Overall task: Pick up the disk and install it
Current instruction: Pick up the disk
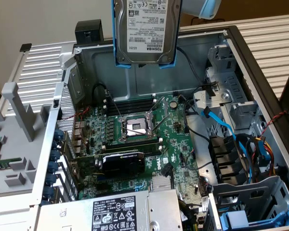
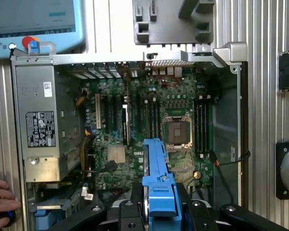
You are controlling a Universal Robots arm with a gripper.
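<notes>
Disk: silver metal, white label, framed in blue carrier.
Pose: held upright, label turned outward.
Place: suspended above the motherboard.

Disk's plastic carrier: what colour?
Bright blue carrier around the disk; shows best in the wrist view.

Disk: the disk is seen edge-on, its bright blue carrier towards the camera; it hangs above the motherboard
Gripper: the gripper is clamped on the disk; black fingers press against either side of the carrier
Case: an open computer case lies on a ribbed metal surface; a green motherboard fills its floor
Socket: the CPU socket sits between banks of memory slots
Power supply: a grey power supply with printed labels lies along one case wall
Hand: a person's hand rests just outside the case, near the power supply
Pendant: a teach pendant with a red button lies beside the case
</notes>
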